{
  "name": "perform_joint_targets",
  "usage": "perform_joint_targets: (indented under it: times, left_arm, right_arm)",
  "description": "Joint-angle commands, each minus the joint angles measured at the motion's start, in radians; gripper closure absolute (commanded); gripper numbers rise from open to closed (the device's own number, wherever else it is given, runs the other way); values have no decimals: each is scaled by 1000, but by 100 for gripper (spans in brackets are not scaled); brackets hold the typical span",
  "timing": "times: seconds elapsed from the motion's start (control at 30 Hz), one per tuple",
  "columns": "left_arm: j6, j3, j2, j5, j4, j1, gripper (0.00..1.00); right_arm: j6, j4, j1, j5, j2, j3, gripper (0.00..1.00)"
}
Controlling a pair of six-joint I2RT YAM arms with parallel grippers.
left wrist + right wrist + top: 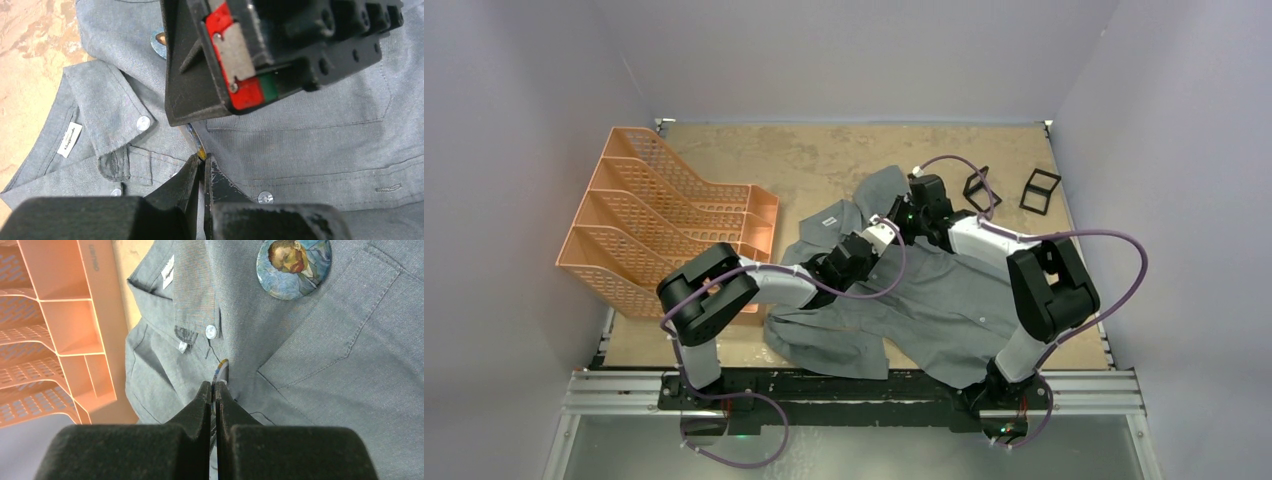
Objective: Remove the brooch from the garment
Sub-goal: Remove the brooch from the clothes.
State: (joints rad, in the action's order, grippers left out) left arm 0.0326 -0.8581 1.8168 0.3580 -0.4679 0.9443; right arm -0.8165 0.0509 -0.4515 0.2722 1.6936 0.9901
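Note:
The grey shirt (pixel 944 300) lies spread on the table, collar to the left. Both grippers meet over its chest. My right gripper (pixel 215 386) is shut on a thin round brooch (pixel 223 369) that stands edge-on, showing a blue and yellow rim. My left gripper (pixel 202 159) is shut, and its tips pinch the yellow lower rim of that brooch (pixel 196 142) beside a fold of shirt (pixel 310 130). A second round brooch with a painted bearded portrait (pixel 294 267) lies flat above the chest pocket. It is half hidden behind the right gripper in the left wrist view (pixel 157 44).
An orange mesh file rack (pixel 664 220) stands at the left, close to the shirt's collar (pixel 192 295). Two small black frame stands (pixel 976 188) (pixel 1039 190) stand at the back right. Pale buttons (pixel 265 197) run down the placket.

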Motion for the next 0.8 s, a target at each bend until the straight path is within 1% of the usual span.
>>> perform_joint_targets:
  times: [0.0, 0.03, 0.1, 0.23, 0.37, 0.47, 0.6, 0.77]
  left_arm:
    - [17, 4, -27, 8, -83, 0, 100]
    - [20, 13, -30, 6, -95, 0, 100]
    - [29, 35, -32, 3, -125, -1, 100]
    - [47, 88, -35, 4, -195, -2, 100]
    - [65, 120, -49, -3, -223, -3, 100]
    - [79, 153, -59, -18, -267, -11, 100]
    - [116, 189, -70, -56, -309, -36, 100]
    - [150, 242, -87, -112, -407, -66, 100]
  right_arm:
    - [-15, 81, -4, 10, -68, -37, 100]
    - [-15, 98, -4, 13, -73, -44, 99]
    - [-13, 132, -4, 17, -84, -60, 92]
    - [-7, 187, -5, 13, -116, -103, 82]
    - [22, 220, -5, 12, -133, -124, 77]
    - [14, 243, -4, 16, -136, -156, 75]
    - [12, 257, -1, -9, -122, -181, 75]
    - [13, 304, -1, 18, -75, -184, 79]
